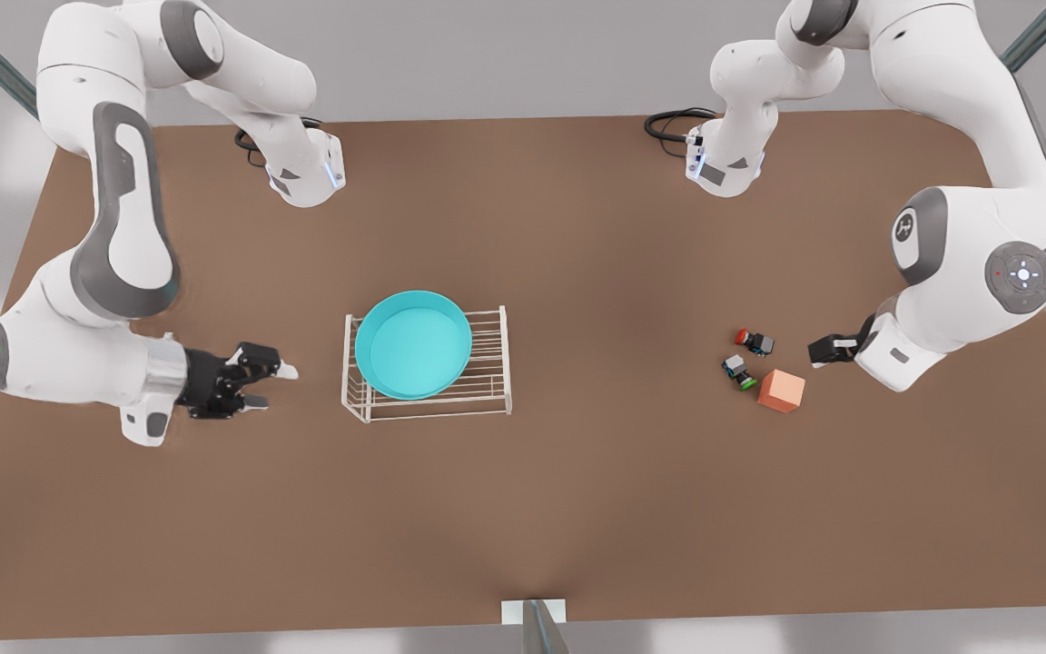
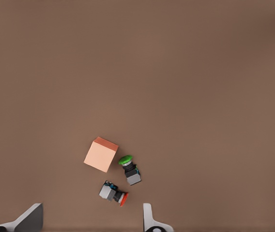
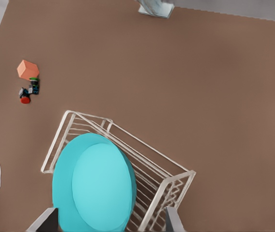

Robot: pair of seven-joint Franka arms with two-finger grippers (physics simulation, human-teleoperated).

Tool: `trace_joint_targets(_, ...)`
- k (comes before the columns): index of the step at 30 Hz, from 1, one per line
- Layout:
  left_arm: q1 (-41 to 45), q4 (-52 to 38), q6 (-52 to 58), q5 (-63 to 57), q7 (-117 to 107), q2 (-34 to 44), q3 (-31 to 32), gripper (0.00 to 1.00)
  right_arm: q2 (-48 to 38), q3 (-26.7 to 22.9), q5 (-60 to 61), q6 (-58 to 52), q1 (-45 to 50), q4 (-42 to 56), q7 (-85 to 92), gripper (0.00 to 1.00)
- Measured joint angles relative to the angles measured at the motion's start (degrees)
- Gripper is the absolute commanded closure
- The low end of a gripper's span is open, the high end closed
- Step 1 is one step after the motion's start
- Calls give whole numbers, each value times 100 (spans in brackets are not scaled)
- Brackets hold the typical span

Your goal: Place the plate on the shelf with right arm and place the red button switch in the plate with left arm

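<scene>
At nine o'clock in the front view we find the right gripper (image 1: 271, 385), fingers apart and empty, just clear of the shelf (image 1: 496, 363); we judge it has let go, since the plate (image 1: 412, 344) lies on the shelf's top tier. At three o'clock the left gripper (image 1: 821, 351), fingers spread, stands near the red button switch (image 1: 746, 339), which lies on the table (image 1: 577, 500) beside the green switch (image 1: 740, 371) and orange cube (image 1: 781, 391). The left wrist view shows the finger spread, which the front view hides.
</scene>
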State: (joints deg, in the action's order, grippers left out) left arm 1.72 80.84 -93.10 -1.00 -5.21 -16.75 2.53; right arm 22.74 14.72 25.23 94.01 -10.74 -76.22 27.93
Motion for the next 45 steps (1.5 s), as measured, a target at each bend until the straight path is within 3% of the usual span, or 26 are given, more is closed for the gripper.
trace_joint_targets(4, 98, 10, -3, -141, -16, -26, -5, 0, -31, -45, -1827, -138, 148, 91, -343, 0)
trace_joint_targets(9, -9, 25, -7, -74, -39, -33, -39, 0, 13, -68, -2643, -412, 74, 14, -862, 0)
trace_joint_targets(16, -1333, 1131, -736, 660, -1137, -25, -104, 0, 165, -73, -2868, -561, 60, 15, -1426, 0)
trace_joint_targets(18, -1310, 1321, -953, 590, -1529, -135, -84, 0, 180, -79, -2871, -574, 35, 46, -1567, 0)
trace_joint_targets(21, -829, 2560, -1528, 296, -2161, 265, -45, 0, 153, -64, -2935, -596, 43, 78, -1813, 0)
trace_joint_targets(23, -510, 2867, -1801, 74, -2606, 481, -62, 0, 144, -50, -3042, -584, 70, 146, -1975, 0)
trace_joint_targets(31, -963, 4205, -3055, 174, -4325, 545, -168, 0, 156, -41, -3170, -543, 125, 193, -2474, 0)
trace_joint_targets(45, -617, 5529, -4491, 233, -6217, 877, 282, 0, 168, -33, -3185, -524, 134, 193, -2956, 0)
